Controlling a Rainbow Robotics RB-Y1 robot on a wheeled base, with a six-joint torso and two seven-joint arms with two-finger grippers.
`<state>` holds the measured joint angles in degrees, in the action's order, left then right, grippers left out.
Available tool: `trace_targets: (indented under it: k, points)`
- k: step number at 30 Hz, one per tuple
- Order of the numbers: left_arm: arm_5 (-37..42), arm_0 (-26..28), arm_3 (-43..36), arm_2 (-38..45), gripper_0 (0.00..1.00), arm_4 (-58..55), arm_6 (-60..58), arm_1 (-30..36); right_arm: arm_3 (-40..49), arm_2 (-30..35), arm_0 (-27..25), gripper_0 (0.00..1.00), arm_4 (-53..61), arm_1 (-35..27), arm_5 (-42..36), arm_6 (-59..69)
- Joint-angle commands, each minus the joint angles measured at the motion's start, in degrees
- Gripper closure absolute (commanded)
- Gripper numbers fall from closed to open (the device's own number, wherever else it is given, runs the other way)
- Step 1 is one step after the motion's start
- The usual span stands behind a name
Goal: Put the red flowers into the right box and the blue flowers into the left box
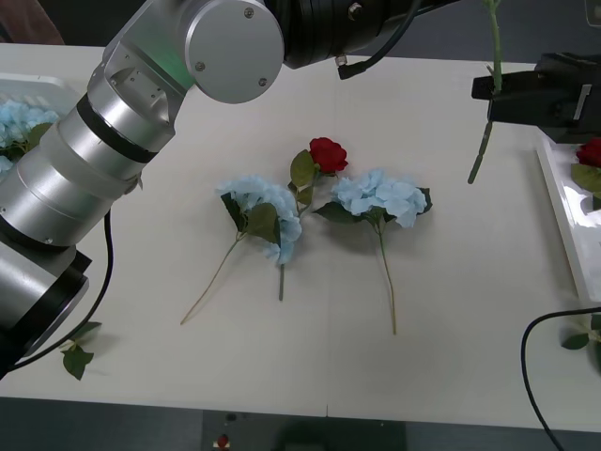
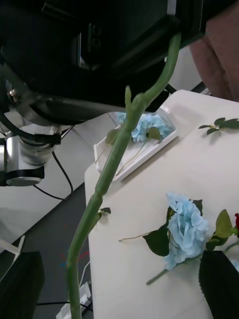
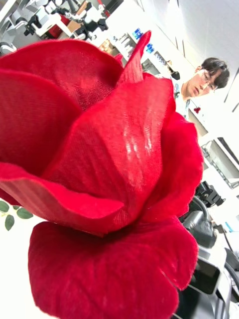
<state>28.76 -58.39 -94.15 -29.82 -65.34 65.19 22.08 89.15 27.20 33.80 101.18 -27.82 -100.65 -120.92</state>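
Observation:
A red flower hangs upright in the air at the far right, its green stem (image 1: 488,103) reaching down past my right gripper (image 1: 488,94). That gripper is open, and the stem (image 2: 107,184) passes between its black fingers (image 2: 20,284) without touching them. The bud (image 3: 109,164) sits close before the left wrist camera, and my left gripper (image 2: 172,27) is shut on the stem's upper end. Another red flower (image 1: 327,153) lies mid-table between two blue flowers (image 1: 268,211) (image 1: 380,195). The right box (image 1: 563,216) holds one red flower (image 1: 590,150). The left box (image 1: 38,86) holds blue flowers (image 1: 17,120).
My left arm (image 1: 188,56) crosses the table's left and back, high above it. Loose leaf sprigs lie near the front left (image 1: 75,355) and front right (image 1: 582,338). A black cable (image 1: 535,376) loops at the front right edge.

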Motion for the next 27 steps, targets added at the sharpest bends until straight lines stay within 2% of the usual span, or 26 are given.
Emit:
trace_targets:
  k: [1,2,4,6,7,9,22,24,26,27]
  points:
    - [-0.5,-2.4,-0.9,0.6,1.00,0.3,-2.4,-0.2,-0.3,-0.3,2.7,0.11,0.9,-2.6,1.2,3.3]
    - [-0.5,-2.4,-0.9,0.6,1.00,0.3,-2.4,-0.2,-0.2,-0.4,2.9,0.13,0.9,-2.6,1.3,3.6]
    - [-0.5,-2.4,-0.9,0.6,1.00,0.3,-2.4,-0.2,-0.2,-0.7,3.4,0.25,0.9,-2.7,1.8,4.5]
    - [-0.5,-2.4,-0.9,0.6,1.00,0.3,-2.4,-0.2,-0.2,-0.8,4.1,0.50,1.0,-2.7,1.8,6.8]
    - [-0.5,-2.4,-0.9,0.6,1.00,0.3,-2.4,-0.2,-0.2,-0.8,4.3,0.75,1.0,-2.7,1.8,7.8]
    - [-0.5,-2.4,-0.9,0.6,1.00,0.3,-2.4,-0.2,-0.3,-0.8,4.3,1.00,1.1,-2.7,1.8,9.3]
    - [-0.5,-2.4,-0.9,0.6,0.98,0.3,-2.4,-0.2,-0.2,-1.0,4.1,1.00,1.2,-2.7,1.6,10.2]
    - [-0.5,-2.4,-0.9,0.6,0.54,0.3,-2.4,-0.2,-0.2,-1.1,3.9,1.00,1.4,-2.7,1.6,10.1]
    - [-0.5,-2.4,-0.9,0.6,0.30,0.3,-2.4,-0.2,-0.2,-1.0,3.8,1.00,1.5,-2.6,1.6,10.1]
    - [-0.5,-2.4,-0.9,0.6,0.08,0.3,-2.4,-0.2,-0.2,-1.0,3.7,1.00,1.4,-2.7,1.6,10.2]
